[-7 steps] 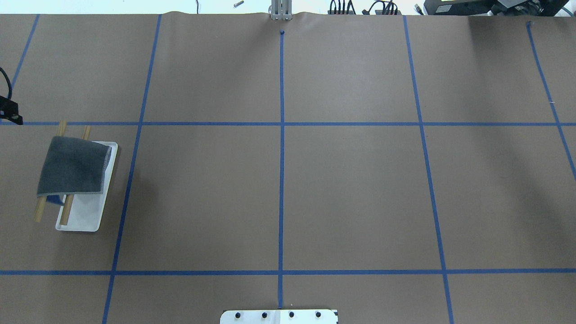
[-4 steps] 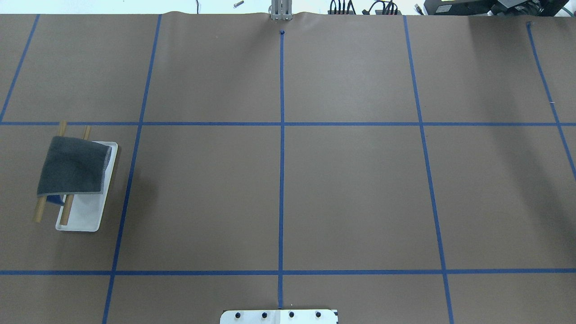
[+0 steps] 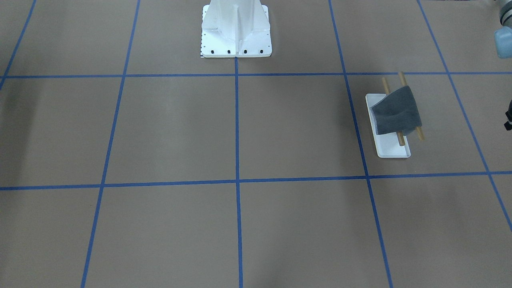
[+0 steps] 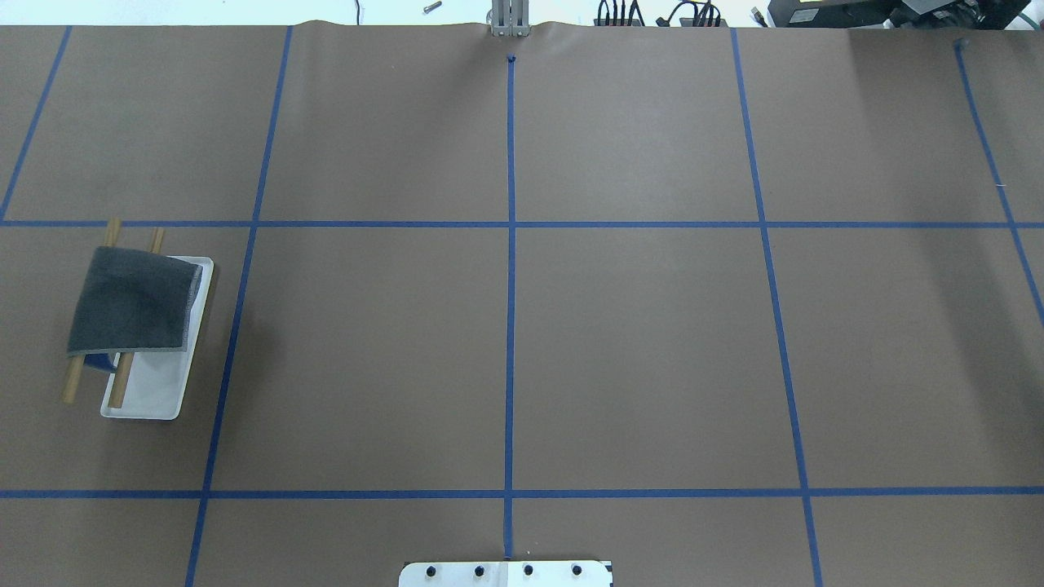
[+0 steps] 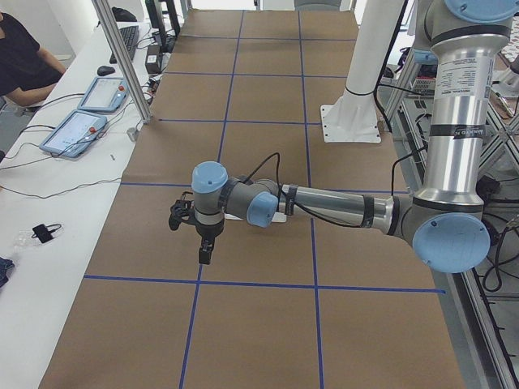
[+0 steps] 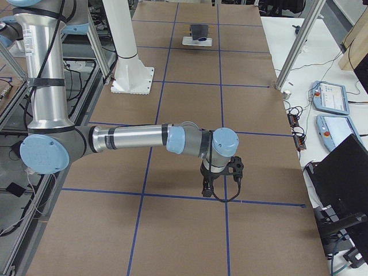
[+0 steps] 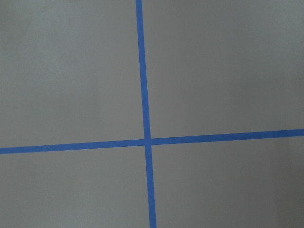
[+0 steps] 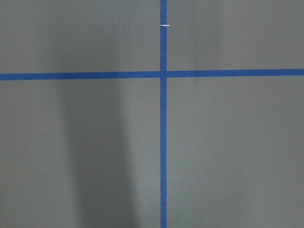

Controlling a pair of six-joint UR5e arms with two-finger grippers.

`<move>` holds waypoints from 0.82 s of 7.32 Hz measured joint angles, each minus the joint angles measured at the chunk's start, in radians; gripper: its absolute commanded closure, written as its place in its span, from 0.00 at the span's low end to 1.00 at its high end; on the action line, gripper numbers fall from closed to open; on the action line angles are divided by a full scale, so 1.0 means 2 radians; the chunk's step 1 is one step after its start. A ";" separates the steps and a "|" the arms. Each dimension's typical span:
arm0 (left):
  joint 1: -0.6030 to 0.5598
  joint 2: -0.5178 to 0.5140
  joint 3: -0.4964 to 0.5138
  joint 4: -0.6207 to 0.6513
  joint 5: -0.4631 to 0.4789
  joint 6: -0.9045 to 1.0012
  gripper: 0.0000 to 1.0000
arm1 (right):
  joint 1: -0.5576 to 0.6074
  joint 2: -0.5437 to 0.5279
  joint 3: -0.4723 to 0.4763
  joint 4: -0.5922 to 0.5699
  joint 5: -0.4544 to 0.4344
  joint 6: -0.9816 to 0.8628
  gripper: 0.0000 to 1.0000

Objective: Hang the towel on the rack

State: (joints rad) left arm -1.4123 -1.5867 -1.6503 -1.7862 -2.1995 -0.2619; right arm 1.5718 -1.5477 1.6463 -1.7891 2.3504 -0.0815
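Observation:
The dark grey towel lies draped over the two tan dowel bars of the rack, whose white tray base stands at the table's left side. Both also show in the front view, towel and rack, and far off in the right view, towel. A bit of the towel's blue side shows under its near edge. My left gripper hangs over the table beyond the rack, touching neither; it is open. My right gripper hangs over bare table at the far right end; it is open.
The large white bolted pedestal stands at the robot's side of the table. Blue tape lines divide the brown table cover. Tablets and cables lie on the side benches, where a person sits.
The dark tip of my left gripper, seen at the overhead view's left edge one second ago, has moved out of that view. Towel and rack have not moved.

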 measured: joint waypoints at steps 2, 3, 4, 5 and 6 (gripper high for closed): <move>-0.029 -0.002 0.005 0.018 -0.003 0.000 0.02 | 0.000 0.000 -0.002 0.016 -0.001 0.012 0.00; -0.037 -0.003 0.005 0.041 -0.013 -0.001 0.02 | 0.000 0.004 0.001 0.018 -0.001 0.029 0.00; -0.045 -0.003 0.005 0.057 -0.033 -0.001 0.02 | 0.000 0.011 0.002 0.018 -0.001 0.043 0.00; -0.050 -0.002 0.005 0.065 -0.051 -0.001 0.02 | -0.001 0.016 0.003 0.018 0.000 0.050 0.00; -0.053 -0.001 0.005 0.069 -0.059 -0.001 0.02 | -0.001 0.018 0.003 0.018 0.002 0.052 0.00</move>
State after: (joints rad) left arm -1.5182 -1.5880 -1.6404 -1.6487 -2.3184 -0.2638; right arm 1.5698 -1.5110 1.6519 -1.7528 2.3540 0.0234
